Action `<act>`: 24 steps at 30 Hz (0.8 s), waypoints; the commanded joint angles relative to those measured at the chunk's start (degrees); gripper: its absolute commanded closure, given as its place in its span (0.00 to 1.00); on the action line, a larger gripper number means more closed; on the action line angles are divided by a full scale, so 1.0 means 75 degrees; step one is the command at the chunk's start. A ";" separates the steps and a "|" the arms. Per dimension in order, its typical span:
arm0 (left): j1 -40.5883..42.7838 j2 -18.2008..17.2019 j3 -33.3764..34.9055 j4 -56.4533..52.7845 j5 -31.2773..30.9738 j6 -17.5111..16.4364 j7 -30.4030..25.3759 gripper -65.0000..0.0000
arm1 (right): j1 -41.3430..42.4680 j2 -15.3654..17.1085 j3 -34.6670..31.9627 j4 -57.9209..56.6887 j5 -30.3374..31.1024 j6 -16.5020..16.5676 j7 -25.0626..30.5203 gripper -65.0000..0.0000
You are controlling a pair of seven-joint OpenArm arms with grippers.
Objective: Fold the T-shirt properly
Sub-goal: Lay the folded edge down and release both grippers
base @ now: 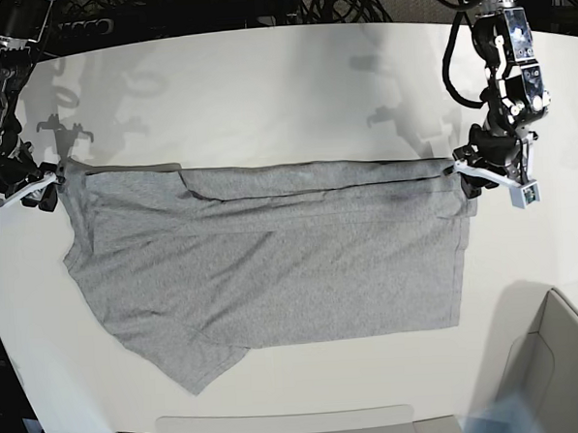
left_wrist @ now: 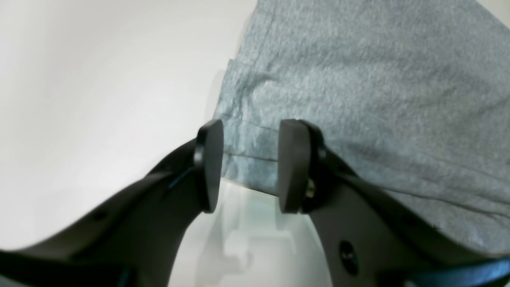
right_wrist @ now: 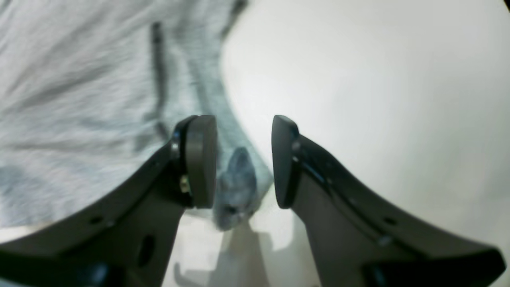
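At the left of the base view the right gripper (base: 53, 182) stands with jaws apart, holding nothing. The T-shirt (base: 272, 266) lies spread across the white table (base: 262, 72). The left gripper (base: 458, 169) is likewise released. The loose top fold may slump or crease unevenly.

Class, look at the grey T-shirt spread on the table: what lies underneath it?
The T-shirt lies on the white table, which shows all round its edges. Its far edge is folded over onto itself. Anything directly beneath the cloth is covered.
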 commanded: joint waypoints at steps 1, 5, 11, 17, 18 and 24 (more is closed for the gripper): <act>-0.0119 -0.0077 -0.0018 -0.0155 -0.0057 -0.0004 -0.0088 0.63 | 0.0081 0.0208 0.0049 -0.0016 0.0084 0.0024 0.0157 0.64; -0.0471 -0.0101 -0.0018 -0.0893 -0.0057 -0.0016 -0.0181 0.63 | 0.0058 0.0231 0.0002 -0.0590 0.0084 0.0024 0.0438 0.64; -0.0518 -0.0112 0.0111 -0.1339 -0.0081 -0.0040 -0.0439 0.63 | 0.0058 0.0114 -0.0021 -0.0801 0.0095 0.0024 0.0450 0.64; -0.0541 -0.0230 0.1083 -0.1843 -0.0081 -0.0040 -0.0779 0.63 | 0.0093 0.0067 -0.0361 -0.0813 0.0095 0.0024 0.0426 0.64; -0.0529 -0.0230 0.1119 -0.1854 -0.0081 -0.0040 -0.0838 0.63 | 0.0081 0.0090 -0.0514 -0.0813 0.0095 0.0024 0.0426 0.64; -0.0529 -0.0241 0.1119 -0.2206 -0.0081 -0.0040 -0.0873 0.65 | 0.0081 0.0044 -0.1065 -0.1036 0.0072 0.0024 0.0426 0.65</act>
